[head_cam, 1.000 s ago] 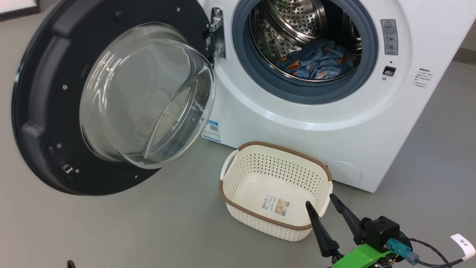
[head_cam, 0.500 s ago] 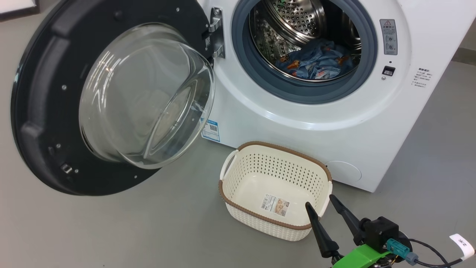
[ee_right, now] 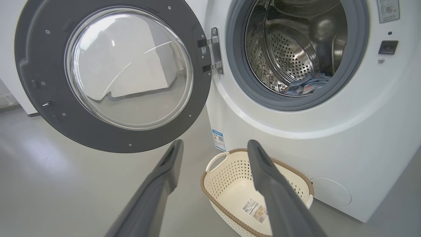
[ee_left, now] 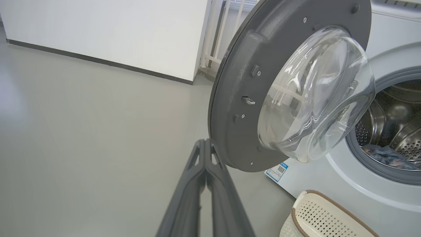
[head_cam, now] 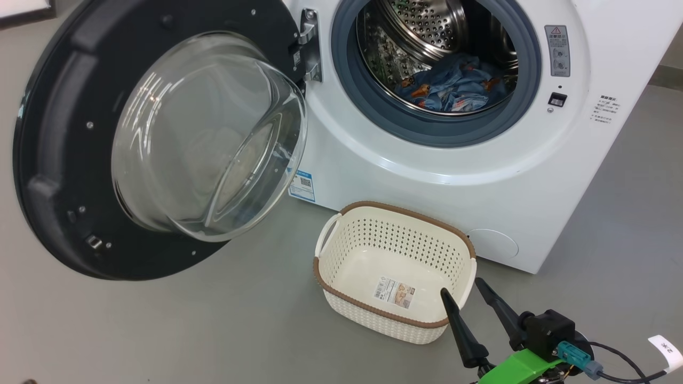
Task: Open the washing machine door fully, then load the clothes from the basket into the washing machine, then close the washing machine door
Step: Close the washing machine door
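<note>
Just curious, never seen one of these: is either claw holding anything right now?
Nothing is held. The left claw is shut on air, and the right claw is open and empty.

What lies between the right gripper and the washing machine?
The basket, empty, stands on the floor between the open right gripper and the washing machine; the head view shows it plainly.

The washing machine [head_cam: 427,176] was white, with a grey-blue gasket [head_cam: 427,133] and a silver drum [head_cam: 427,26] dotted with holes. The door [head_cam: 160,144] was black-rimmed around clear glass. The clothes [head_cam: 453,88] were light blue with orange-brown prints. The basket [head_cam: 373,322] was cream, hole-patterned and brown-rimmed.
</note>
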